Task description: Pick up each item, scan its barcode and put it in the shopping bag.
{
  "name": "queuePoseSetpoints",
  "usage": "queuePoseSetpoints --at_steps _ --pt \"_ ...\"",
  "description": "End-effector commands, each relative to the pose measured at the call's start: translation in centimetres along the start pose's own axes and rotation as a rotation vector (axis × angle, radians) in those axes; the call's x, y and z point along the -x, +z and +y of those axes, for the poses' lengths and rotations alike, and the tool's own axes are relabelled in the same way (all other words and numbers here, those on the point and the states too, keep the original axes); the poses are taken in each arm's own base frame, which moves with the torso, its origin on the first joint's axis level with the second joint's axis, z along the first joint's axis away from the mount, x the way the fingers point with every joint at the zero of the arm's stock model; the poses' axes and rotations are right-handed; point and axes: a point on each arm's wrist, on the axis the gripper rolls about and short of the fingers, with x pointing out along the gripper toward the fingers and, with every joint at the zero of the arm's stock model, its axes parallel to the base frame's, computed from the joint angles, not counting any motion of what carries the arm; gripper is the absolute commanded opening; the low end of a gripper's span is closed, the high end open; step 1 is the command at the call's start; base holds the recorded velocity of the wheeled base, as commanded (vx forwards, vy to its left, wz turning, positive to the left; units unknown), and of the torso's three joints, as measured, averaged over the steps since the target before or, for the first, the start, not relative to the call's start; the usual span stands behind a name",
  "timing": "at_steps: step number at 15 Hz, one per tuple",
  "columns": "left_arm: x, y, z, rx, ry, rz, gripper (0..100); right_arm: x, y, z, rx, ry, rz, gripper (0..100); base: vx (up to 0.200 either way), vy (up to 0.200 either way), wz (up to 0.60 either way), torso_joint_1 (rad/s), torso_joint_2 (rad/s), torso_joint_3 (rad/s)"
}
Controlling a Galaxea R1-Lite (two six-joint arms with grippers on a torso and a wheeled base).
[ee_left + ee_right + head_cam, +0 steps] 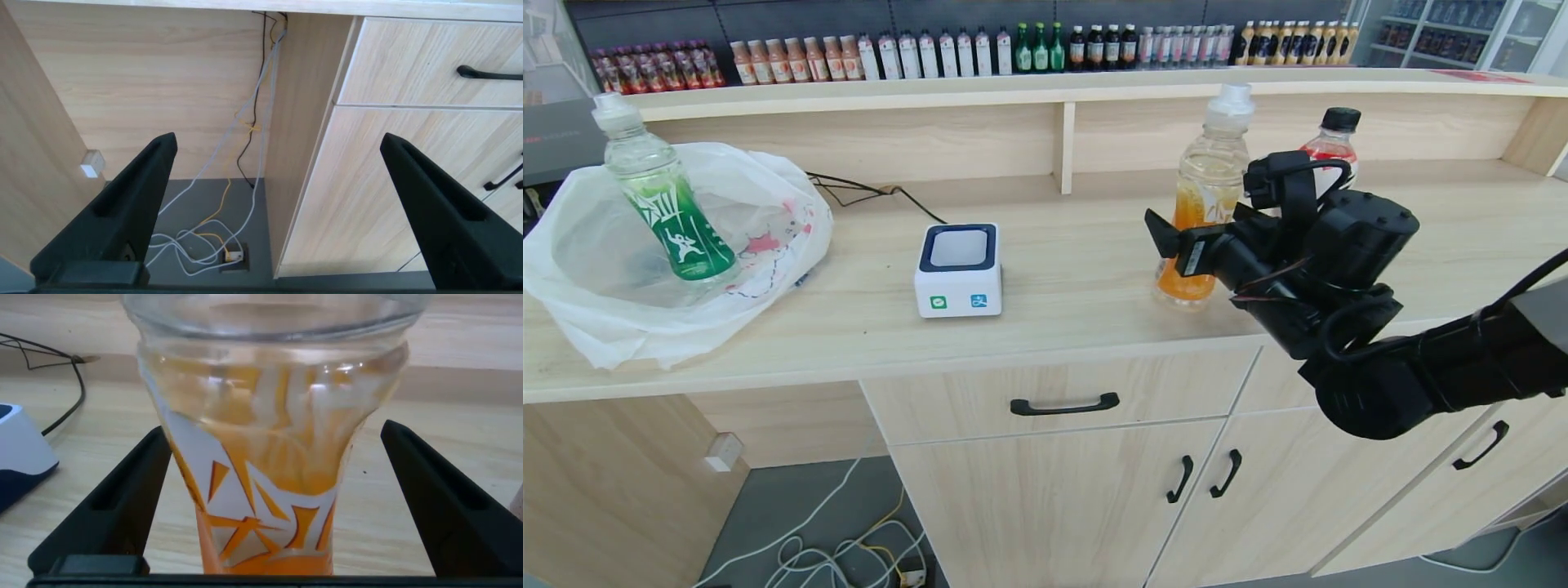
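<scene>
Three bottles are on the wooden counter [1078, 269]. At the left a green-labelled bottle [666, 196] stands tilted inside the white shopping bag [776, 204], its cap leaning to the left above the bag's open mouth. At the right an orange bottle [1207, 188] with a white cap stands upright near the front edge. A red-labelled bottle [1335, 139] with a black cap stands just beyond it, farther right and partly hidden by the arm.

Between the bag and the orange bottle sits the scanner [960, 269], a small white box with a dark blue rim round its pale top window. A black cable [866, 192] runs from behind it toward the far left.

The right gripper [274, 437] is level with the lower half of the orange bottle. Its jaws are spread wide, one black finger [122, 506] on each side of the bottle, with counter showing between each finger and the plastic.

The left gripper [278, 143] hangs below the counter, jaws spread and holding nothing. It faces the cabinet front, where loose cables [204, 241] lie on the floor.

A row of drinks [1013, 49] lines the far shelf.
</scene>
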Motion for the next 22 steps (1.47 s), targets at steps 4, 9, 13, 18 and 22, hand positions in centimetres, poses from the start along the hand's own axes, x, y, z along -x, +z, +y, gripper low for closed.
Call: queuePoseSetpoints --at_steps 4,9,13,18,22 --pt "0.0 0.0 0.0 0.002 -0.001 0.000 100 -0.5 -0.5 -0.2 0.004 -0.006 0.005 100 0.000 0.000 0.00 0.000 0.00 0.000" --pt "0.0 0.0 0.0 0.002 -0.001 0.000 100 -0.4 -0.3 -0.4 0.004 -0.016 -0.002 0 0.000 0.000 0.00 0.000 0.00 0.000" --pt "0.0 0.0 0.0 0.002 -0.001 0.000 100 -0.3 0.4 -0.6 0.003 -0.012 -0.016 0 0.000 0.000 0.00 0.000 0.00 0.000" --pt "0.0 0.0 0.0 0.003 0.001 0.000 100 0.2 1.9 -0.5 -0.003 -0.006 -0.048 0 0.000 0.000 0.00 0.000 0.00 0.000" --pt "0.0 0.0 0.0 0.002 -0.001 0.000 100 0.9 3.6 -0.5 0.013 0.022 -0.086 0 0.000 0.000 0.00 0.000 0.00 0.000"
